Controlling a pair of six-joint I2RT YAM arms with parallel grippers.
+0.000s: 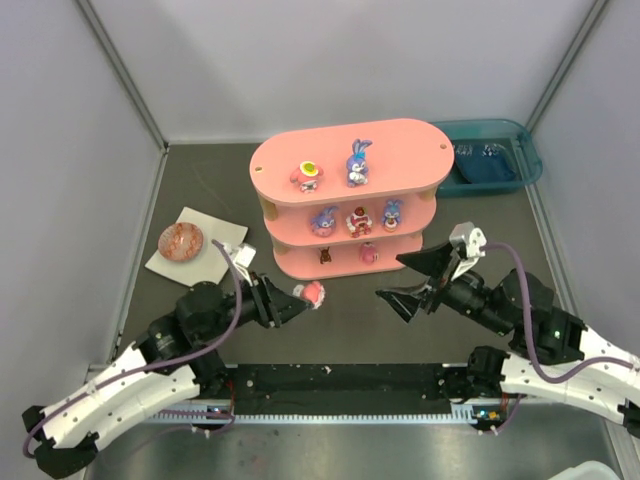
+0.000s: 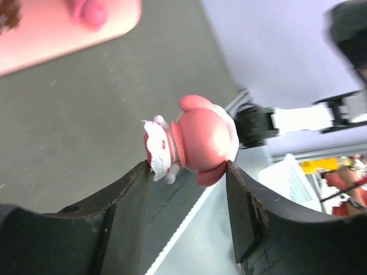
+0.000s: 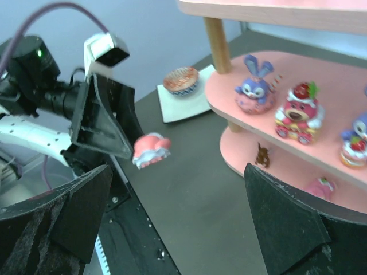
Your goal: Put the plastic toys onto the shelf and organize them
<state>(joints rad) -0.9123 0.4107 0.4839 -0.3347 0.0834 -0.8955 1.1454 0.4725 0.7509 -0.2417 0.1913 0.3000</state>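
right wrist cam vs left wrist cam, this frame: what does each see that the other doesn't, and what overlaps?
Only right wrist: the middle tier of the shelf with a purple bunny toy and a red toy, the speckled bowl on its white plate, and the right tool standing open.
Only left wrist: the grip up close, with the left tool pressing on both sides of the pink toy.
Both: that pink toy held in the left tool, and part of the pink shelf.

Pink-white toy (image 1: pixel 312 293) clamped sideways near pink three-tier shelf (image 1: pixel 400 150) bearing seven figurines (image 1: pixel 358 163).
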